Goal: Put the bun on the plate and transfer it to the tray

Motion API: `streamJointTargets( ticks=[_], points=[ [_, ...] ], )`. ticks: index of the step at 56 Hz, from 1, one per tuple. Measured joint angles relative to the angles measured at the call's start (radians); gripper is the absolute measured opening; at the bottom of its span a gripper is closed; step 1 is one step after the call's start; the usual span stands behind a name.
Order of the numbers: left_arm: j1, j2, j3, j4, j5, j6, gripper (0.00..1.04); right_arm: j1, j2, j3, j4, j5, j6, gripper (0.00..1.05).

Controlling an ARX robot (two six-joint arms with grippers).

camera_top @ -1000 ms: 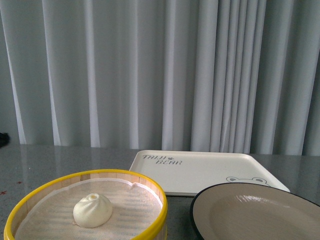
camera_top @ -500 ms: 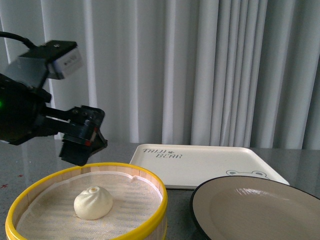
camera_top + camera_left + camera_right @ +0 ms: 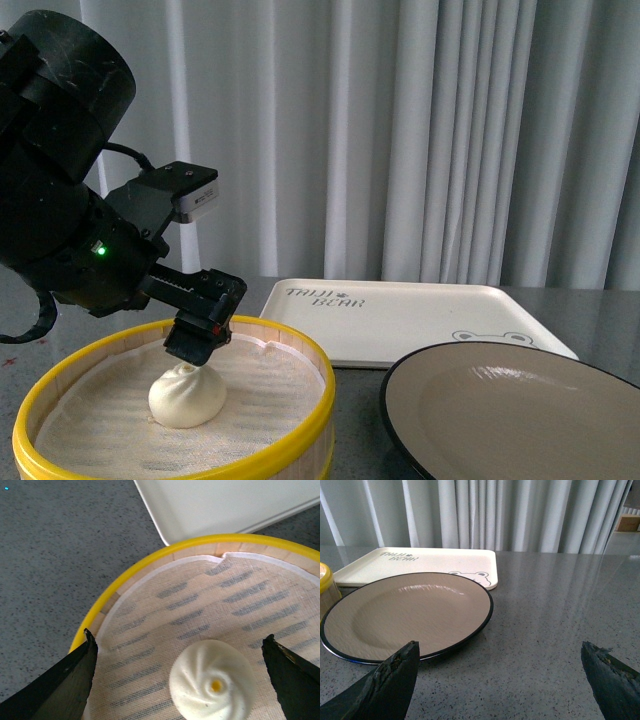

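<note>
Cream-white bun (image 3: 186, 395) in the steamer (image 3: 318, 420); left gripper (image 3: 200, 335) open above it, pick-up not yet made.

The bun rests on the cloth liner (image 3: 200, 610) inside the yellow-rimmed steamer. The left gripper hangs directly over the bun with jaws spread wide, one finger on each side and both apart from it, and holds nothing. The right gripper (image 3: 498, 647) is also spread wide and empty, low over the table (image 3: 545, 630) beside the plate (image 3: 500, 420). The plate is bare and lies just in front of the tray (image 3: 400, 325), which is bare too. Progress, as judged: no step is complete. Remaining steps: close on the bun, lift it clear of the steamer, set it on the plate, then move the loaded plate onto the tray.
</note>
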Motion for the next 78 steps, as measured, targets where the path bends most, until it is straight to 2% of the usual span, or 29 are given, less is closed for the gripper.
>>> streamJointTargets(
  ticks=[13, 73, 76, 78],
  points=[
    [0.018, 0.0, 0.004, -0.053, 0.054, -0.024, 0.98, 0.0, 0.0, 0.0, 0.0, 0.0, 0.0, 0.96],
    [-0.014, 0.014, -0.053, -0.064, 0.065, -0.05, 0.98, 0.0, 0.0, 0.0, 0.0, 0.0, 0.0, 0.96],
    [-0.016, 0.014, -0.053, -0.062, 0.066, -0.051, 0.94, 0.0, 0.0, 0.0, 0.0, 0.0, 0.0, 0.96],
    [-0.018, 0.014, -0.053, -0.062, 0.067, -0.054, 0.87, 0.0, 0.0, 0.0, 0.0, 0.0, 0.0, 0.96]
  ],
)
